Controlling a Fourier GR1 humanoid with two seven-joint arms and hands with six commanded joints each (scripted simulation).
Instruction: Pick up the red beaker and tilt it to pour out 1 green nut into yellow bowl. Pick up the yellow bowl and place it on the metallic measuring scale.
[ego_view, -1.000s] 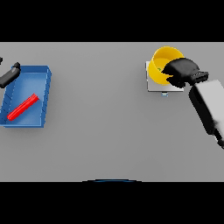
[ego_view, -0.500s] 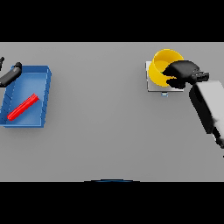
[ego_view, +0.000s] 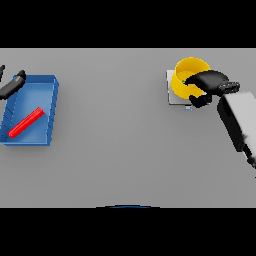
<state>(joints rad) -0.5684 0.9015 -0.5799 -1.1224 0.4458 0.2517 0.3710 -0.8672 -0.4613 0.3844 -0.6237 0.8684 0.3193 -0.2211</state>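
Observation:
The yellow bowl (ego_view: 186, 75) sits on the metallic scale (ego_view: 171, 97) at the far right of the table. My right hand (ego_view: 212, 80) is opening at the bowl's right rim, fingers curled over the edge and thumb below the wall. A small green speck (ego_view: 184, 80) shows inside the bowl beside the fingers. The red beaker (ego_view: 26, 122) lies on its side in the blue tray (ego_view: 47, 117) at the far left. My left hand (ego_view: 12, 85) rests open at the tray's back left corner, apart from the beaker.
The grey table (ego_view: 115, 140) stretches between the tray and the scale. My right forearm (ego_view: 240, 122) comes in from the right edge toward the scale.
The bowl has come down slightly onto the scale with my right hand, which has also shifted a little to the right. The left hand and the beaker have stayed put.

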